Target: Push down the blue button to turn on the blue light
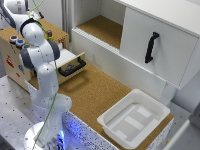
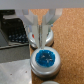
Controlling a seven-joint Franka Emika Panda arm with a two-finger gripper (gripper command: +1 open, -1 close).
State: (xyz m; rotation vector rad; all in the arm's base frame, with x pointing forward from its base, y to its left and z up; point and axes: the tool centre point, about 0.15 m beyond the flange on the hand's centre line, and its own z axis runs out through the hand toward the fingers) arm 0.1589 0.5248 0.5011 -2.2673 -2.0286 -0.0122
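So here's where I'm at. The white plastic bin (image 1: 134, 118) sits at the lower right of the exterior view, on the cork countertop (image 1: 95, 90), and I can't make out anything inside it besides its ribbed floor. The drawer (image 1: 71, 63) with the black handle is pulled partway out near the middle left; its contents aren't visible. The big white cabinet (image 1: 160, 45) at upper right has a black handle on its sliding door, and the open section beside it shows a bare cork shelf.

My claw (image 2: 40, 36) is open just a narrow bit, holding nothing, the fingers (image 2: 31, 27) hanging right above the buttons on the wooden box (image 1: 10, 52) at upper left. The blue button (image 2: 45, 57) is below the center of my wrist view, just past my fingertips, in its pale ring. In the exterior view I can see it too.

The base sits on a grey metal table (image 1: 15, 107).
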